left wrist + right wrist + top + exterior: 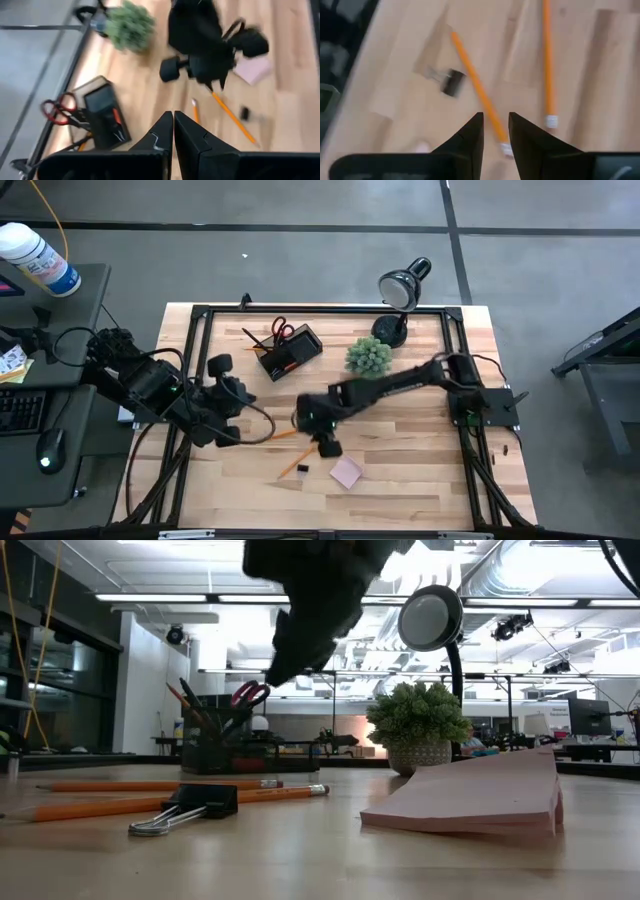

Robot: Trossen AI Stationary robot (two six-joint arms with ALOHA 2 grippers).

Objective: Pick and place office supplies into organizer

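Observation:
Two orange pencils lie flat on the wooden table, a black binder clip beside them and the pink sticky-note pad to their right. The dark organizer stands at the far middle with red-handled scissors and pencils upright in it. My right gripper hangs above the pencils, slanting down, open by a narrow gap, holding nothing; one pencil's eraser end shows through the gap on the table below. My left gripper is shut and empty, raised at the left, near the organizer.
A green spiky plant in a pot and a black desk lamp stand at the far right behind my right arm. A black frame borders the table. Bare wood lies along the near edge.

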